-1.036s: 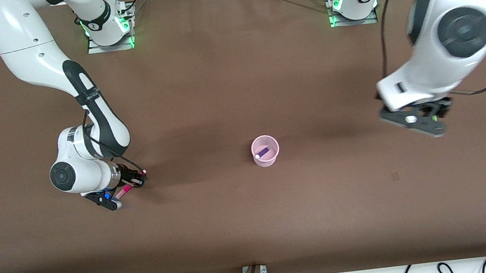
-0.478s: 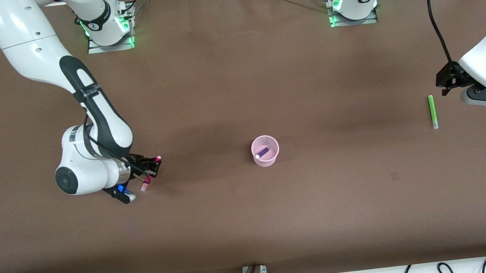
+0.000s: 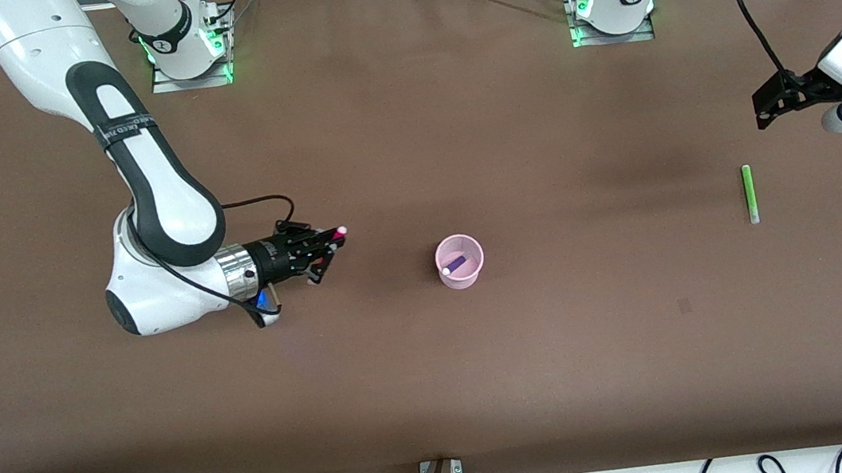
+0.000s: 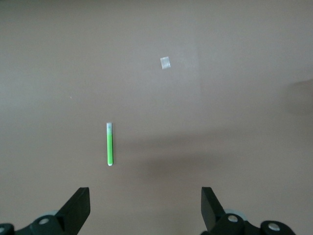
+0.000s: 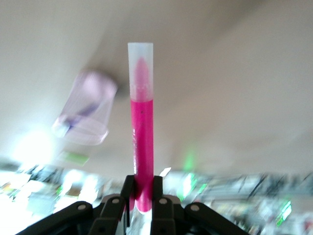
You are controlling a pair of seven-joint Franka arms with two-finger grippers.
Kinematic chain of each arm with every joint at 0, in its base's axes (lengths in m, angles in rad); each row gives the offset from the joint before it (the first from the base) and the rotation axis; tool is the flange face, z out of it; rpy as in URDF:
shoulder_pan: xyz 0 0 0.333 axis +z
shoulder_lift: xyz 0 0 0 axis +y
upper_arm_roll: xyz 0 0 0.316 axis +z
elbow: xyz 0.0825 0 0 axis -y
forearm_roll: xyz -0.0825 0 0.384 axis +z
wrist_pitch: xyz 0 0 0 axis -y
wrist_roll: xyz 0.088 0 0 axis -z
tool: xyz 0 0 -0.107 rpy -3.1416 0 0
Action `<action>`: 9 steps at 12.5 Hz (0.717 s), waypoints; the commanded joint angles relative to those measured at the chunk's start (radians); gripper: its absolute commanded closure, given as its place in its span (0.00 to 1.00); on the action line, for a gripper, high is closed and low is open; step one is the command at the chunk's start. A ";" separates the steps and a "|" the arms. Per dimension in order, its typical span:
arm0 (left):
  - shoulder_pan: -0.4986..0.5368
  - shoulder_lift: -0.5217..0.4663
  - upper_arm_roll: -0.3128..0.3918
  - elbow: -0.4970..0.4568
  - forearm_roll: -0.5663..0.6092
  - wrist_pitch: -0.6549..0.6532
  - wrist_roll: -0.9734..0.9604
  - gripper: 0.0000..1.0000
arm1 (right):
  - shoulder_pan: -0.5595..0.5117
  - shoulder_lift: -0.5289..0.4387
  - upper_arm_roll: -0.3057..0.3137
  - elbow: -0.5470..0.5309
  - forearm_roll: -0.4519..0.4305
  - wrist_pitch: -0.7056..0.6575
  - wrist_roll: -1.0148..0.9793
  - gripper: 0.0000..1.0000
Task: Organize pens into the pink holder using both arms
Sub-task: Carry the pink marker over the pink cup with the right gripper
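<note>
Two slim marker pens remain outside the small pale pink round plastic cup (image 3: 460, 261), which holds a dark purple pen (image 3: 454, 265). The right gripper (image 3: 324, 249), over the table beside the cup, clamps the magenta-pink pen (image 5: 141, 132). The bright green pen (image 3: 748, 193) lies flat toward the left arm's end, under the left gripper (image 4: 145, 208), whose jaws are spread.

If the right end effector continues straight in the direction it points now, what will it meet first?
Probably the pink holder. The right end effector, shut on the magenta pen, points along the table toward the holder, with only bare table between them. Its height is unclear, so it might instead pass above the rim.
</note>
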 commanded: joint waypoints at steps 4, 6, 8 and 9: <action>-0.014 -0.018 0.007 -0.036 -0.017 0.023 -0.036 0.00 | 0.173 0.027 0.040 0.006 0.408 0.283 0.146 1.00; -0.014 -0.018 0.001 -0.036 -0.017 0.012 -0.047 0.00 | 0.236 0.061 0.040 0.014 0.495 0.390 0.139 1.00; -0.015 -0.017 -0.001 -0.027 -0.017 0.012 -0.052 0.00 | 0.265 0.122 0.040 0.090 0.524 0.446 0.145 1.00; -0.015 -0.014 -0.001 -0.023 -0.017 0.012 -0.050 0.00 | 0.278 0.150 0.040 0.117 0.530 0.470 0.145 1.00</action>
